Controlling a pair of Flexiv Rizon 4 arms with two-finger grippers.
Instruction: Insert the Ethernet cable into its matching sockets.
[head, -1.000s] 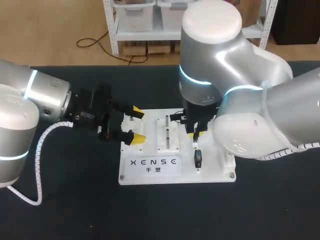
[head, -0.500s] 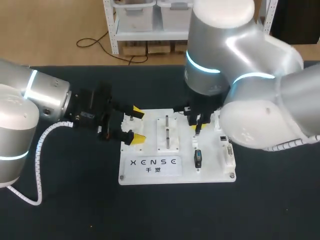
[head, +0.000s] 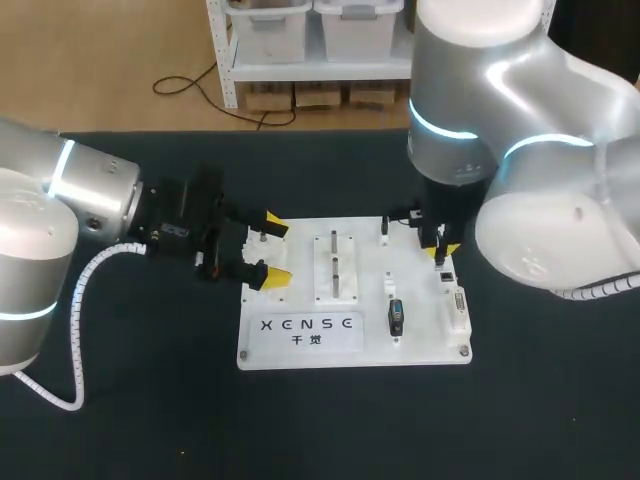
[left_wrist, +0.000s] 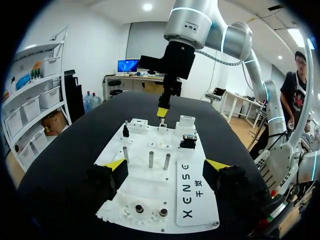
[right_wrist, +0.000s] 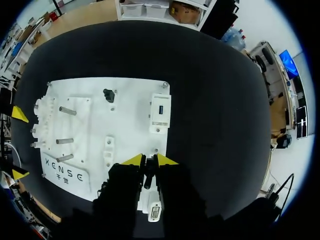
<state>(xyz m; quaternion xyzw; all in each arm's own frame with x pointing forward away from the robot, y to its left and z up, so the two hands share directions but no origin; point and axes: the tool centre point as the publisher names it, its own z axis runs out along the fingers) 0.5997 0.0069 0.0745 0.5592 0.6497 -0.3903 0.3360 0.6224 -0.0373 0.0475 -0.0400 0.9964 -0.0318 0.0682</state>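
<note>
1. Head view: a white board (head: 255, 358) lies in the middle of the black table (head: 150, 420).
   - The left gripper (head: 276, 250) sits at the board's left edge. Its fingers are spread wide, one yellow tip on the far side and one on the near side, with nothing gripped between them.
   - The right gripper (head: 443, 250) points down over the right side of the board, toward the far edge. What it holds cannot be made out from here.
   - Just on the near side of the right gripper, a small socket (head: 446, 275) sits in the board. Nearer still along the right edge is a long grey connector (head: 460, 303).
   - A black block (head: 397, 318) stands to the left of those, apart from the right gripper.

2. Left wrist view: this arm's fingers stand wide apart, low over the left end of the board, and hold nothing.
   - Three short metal posts (left_wrist: 150, 159) rise from the board just ahead of the tips.
   - Beyond them, the right gripper hangs over the right end of the board with its yellow tip close above the surface. Whether it touches the board cannot be told.

3. Right wrist view: the two fingers are drawn almost together. A thin dark cable plug (right_wrist: 148, 175) sits in the narrow gap, with a finger against each side.
   - The cable plug is over the board's right edge. A white block (right_wrist: 160, 112) with a port lies beyond it on the far side and apart from it.
   - The long grey connector lies just under the gripper on the near side.
   - The left gripper's yellow fingertips (right_wrist: 19, 114) show at the board's left edge, well apart from the cable plug.
</note>
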